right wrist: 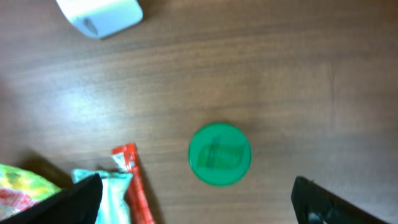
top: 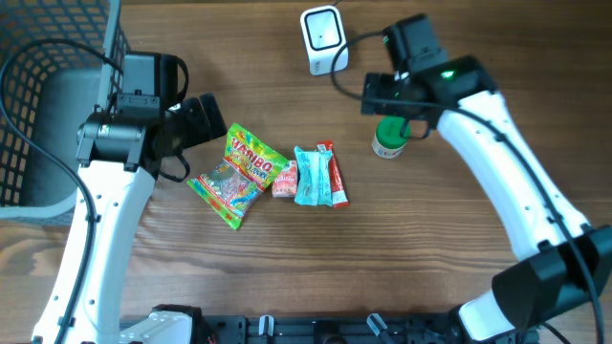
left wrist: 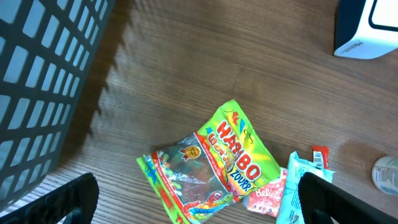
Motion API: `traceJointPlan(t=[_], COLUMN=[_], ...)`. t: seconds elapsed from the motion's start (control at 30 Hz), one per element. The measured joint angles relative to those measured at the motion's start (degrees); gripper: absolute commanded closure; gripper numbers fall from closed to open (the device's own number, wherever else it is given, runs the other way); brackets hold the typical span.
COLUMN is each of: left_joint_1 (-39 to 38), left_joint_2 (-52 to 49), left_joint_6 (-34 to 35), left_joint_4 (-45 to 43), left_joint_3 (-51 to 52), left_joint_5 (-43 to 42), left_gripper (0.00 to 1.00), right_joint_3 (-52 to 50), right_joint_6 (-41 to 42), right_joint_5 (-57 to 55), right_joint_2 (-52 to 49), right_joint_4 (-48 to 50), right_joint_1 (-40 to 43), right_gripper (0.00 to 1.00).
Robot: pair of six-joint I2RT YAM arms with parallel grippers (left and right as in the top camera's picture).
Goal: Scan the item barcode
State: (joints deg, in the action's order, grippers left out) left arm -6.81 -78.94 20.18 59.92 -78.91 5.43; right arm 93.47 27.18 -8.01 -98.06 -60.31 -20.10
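Wood comes first: a brown table (top: pixel 287 277) with two white arms rising from its near edge. Closest to us lies a row of snacks, each touching the next: a Haribo bag (top: pixel 237 174) on the left, then a pink packet (top: pixel 284 180), a teal packet (top: pixel 309 177) and a red stick (top: pixel 334 175). The left claw (left wrist: pixel 199 208) hangs over the bag, its fingers (left wrist: pixel 62 202) spread wide and gripping nothing.

A little farther back and to the right stands the bottle (top: pixel 388 143), upright on the table and apart from the snacks (from the right wrist we look straight down on its green cap). The right claw (right wrist: pixel 198 202) hovers above it, released. Its fingers (right wrist: pixel 339 202) stand wide, and we see them touching nothing.

Farther back again, near the far edge, sits the white scanner (top: pixel 323 38), well apart from the bottle. At the far left is a dark mesh basket (top: pixel 24 143).
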Motion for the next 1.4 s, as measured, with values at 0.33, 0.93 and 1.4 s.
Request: traceJointPlan(t=[0.33,0.93,1.4], left_joint_1=[0.0,0.0,0.0], left_joint_2=[0.0,-0.02,-0.02], left_joint_6=[0.0,0.0,0.0], left_joint_4=[0.0,0.02,0.0], left_joint_3=[0.0,0.0,0.0], left_joint_5=[0.0,0.0,0.0], left_gripper=[0.0,0.0,0.0], right_joint_3=[0.39,-4.26,-4.09], right_joint_6=[4.96,-10.99,-7.06], right_joint_5=[13.4,12.57,8.48], right_joint_2=[-15.19,-18.14,-18.21], right_joint_4=[-5.7,2.25,1.27], right_joint_1=[7.13,2.93,-1.99], right_gripper=[0.03,0.32,0.27])
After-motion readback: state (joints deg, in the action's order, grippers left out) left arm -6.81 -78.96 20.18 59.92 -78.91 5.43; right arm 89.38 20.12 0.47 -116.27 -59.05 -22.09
